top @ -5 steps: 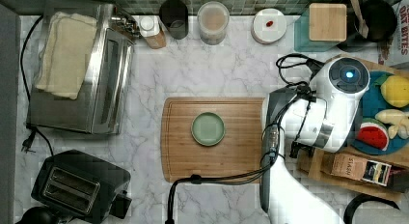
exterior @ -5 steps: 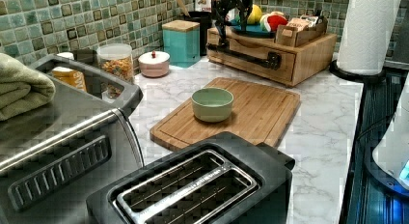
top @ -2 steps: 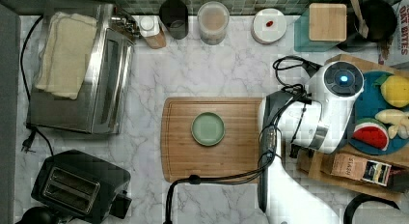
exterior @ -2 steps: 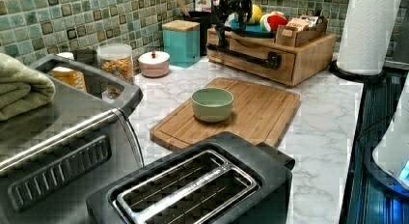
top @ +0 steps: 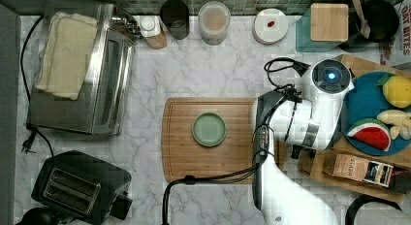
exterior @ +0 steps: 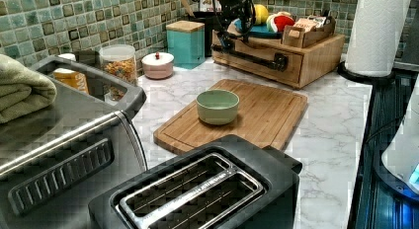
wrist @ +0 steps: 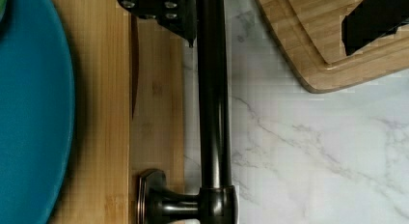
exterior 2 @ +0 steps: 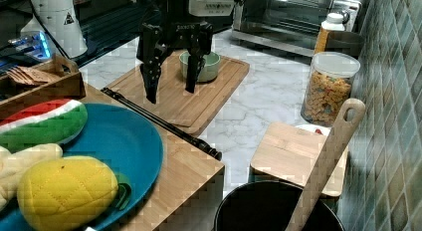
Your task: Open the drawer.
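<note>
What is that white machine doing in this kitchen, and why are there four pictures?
It is a white robot arm with a black two-fingered tool at its end. One camera looks down from above, two watch from the sides, and one rides on the wrist, staring at the long black bar handle. That handle belongs to a shallow light-wood drawer in a wooden box, which the arm should open. The tool hangs open over the handle and holds nothing. On the marble counter lie a wooden cutting board with a pale green bowl, a black toaster and a silver toaster oven. On the box sits a blue plate of toy fruit.
</note>
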`<state>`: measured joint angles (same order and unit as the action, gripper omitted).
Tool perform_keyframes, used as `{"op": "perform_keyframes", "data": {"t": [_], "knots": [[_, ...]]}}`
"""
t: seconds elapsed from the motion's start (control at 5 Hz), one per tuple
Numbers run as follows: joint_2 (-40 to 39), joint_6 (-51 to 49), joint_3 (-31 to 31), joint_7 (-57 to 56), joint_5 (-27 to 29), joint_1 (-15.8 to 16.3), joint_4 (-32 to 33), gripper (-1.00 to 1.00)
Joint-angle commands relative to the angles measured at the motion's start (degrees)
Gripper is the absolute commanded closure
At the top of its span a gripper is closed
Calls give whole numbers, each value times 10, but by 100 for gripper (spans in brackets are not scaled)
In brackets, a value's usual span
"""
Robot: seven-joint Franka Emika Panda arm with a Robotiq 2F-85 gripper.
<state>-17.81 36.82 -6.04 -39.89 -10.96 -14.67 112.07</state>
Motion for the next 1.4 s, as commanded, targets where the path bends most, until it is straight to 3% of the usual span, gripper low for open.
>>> {"op": "perform_keyframes", "data": {"t": [0.2, 0.8, 1.0, 1.2, 1.4], "knots": [[-2, 39, -15, 54, -26, 5, 9, -100], [-31, 101, -29, 40, 8, -3, 37, -100], [-42, 68, -35, 54, 10, -1, 22, -100], [-49, 120, -54, 83, -24, 3, 39, -100], [-78, 103, -44, 37, -21, -23, -8, -100]]}}
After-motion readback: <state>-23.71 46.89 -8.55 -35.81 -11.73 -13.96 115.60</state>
